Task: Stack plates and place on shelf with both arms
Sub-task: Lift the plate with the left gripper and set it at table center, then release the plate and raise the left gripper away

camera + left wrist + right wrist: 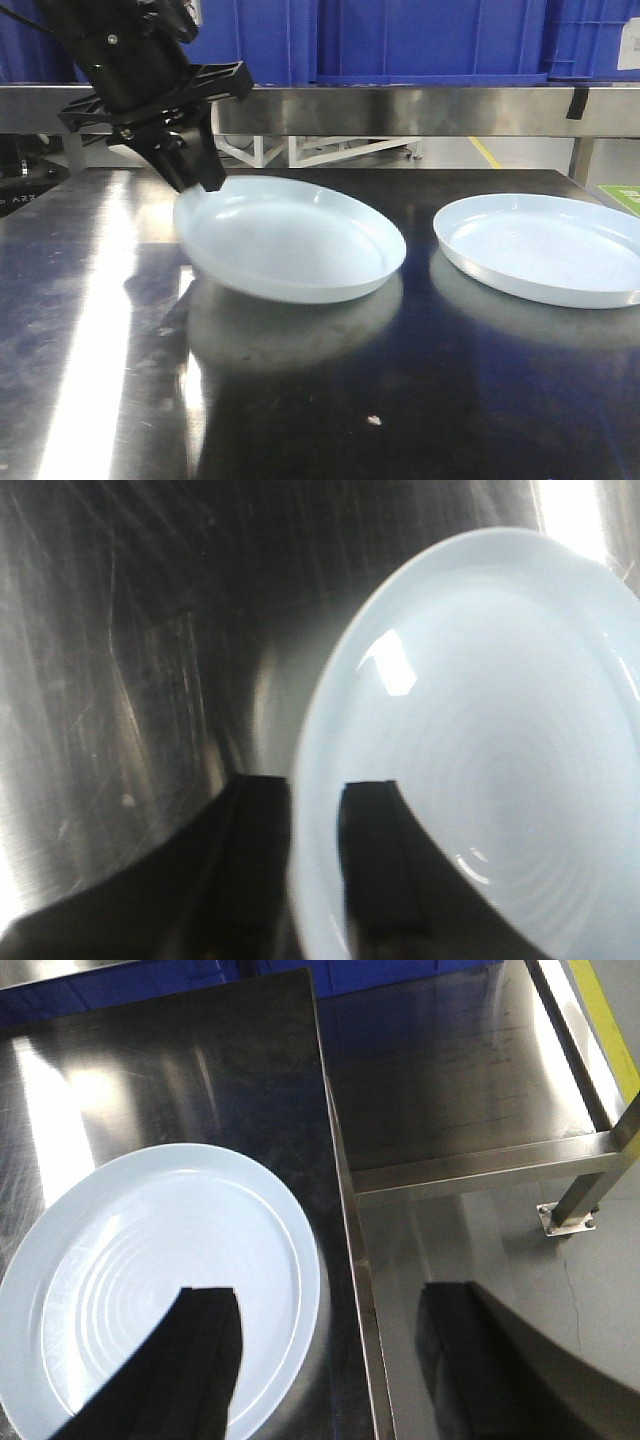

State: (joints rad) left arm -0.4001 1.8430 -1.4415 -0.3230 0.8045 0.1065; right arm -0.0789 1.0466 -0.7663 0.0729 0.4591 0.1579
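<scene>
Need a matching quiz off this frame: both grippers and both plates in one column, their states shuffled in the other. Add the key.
Column 1
1. left gripper
2. right gripper
3. left plate
4. right plate

Column 2
A. lies flat on the table
B. open, holding nothing
C. tilted, one rim raised
D. shut on a plate's rim

Pairs: 1-D, 2-B, 3-C, 4-A
</scene>
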